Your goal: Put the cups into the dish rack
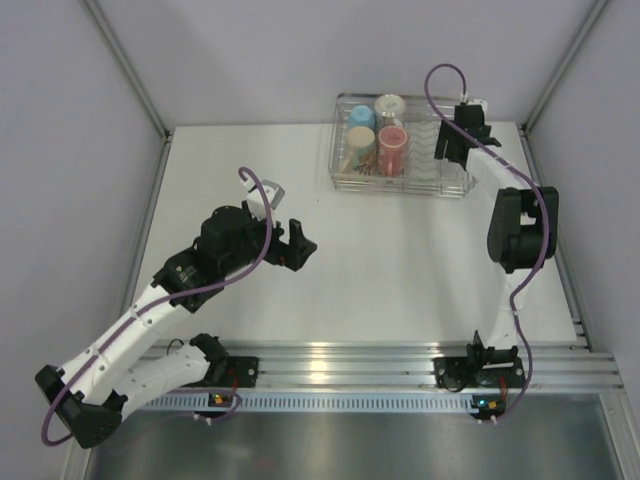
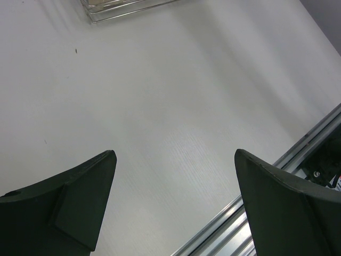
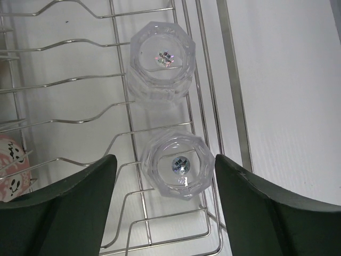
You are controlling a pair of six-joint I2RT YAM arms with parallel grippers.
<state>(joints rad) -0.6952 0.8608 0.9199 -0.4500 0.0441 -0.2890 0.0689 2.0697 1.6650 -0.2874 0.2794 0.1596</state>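
The small clear glass is standing on end in the dish rack, in the corner of the half with the upright plate wires. Its mouth is facing down. A second glass like it is sitting just beside it along the same rim.

Judging by appearance, this glass is light, rigid and brittle. Its faceted wall is looking smooth and probably slippery, so a hold is best taken across two opposite flat faces, around mid-height, with moderate pressure only. The wire floor is giving it a narrow footing, and a nudge from either side is likely to tip it.

The right fingers are hanging apart over this corner, one on each side of the glass, and appear to be touching nothing.

In the other half of the rack, a blue cup, a reddish tumbler and two paler cups are standing close together.

Well apart from the rack, the left fingers are hovering spread wide over the bare white desk, holding nothing. No cup is showing on the desk outside the rack.
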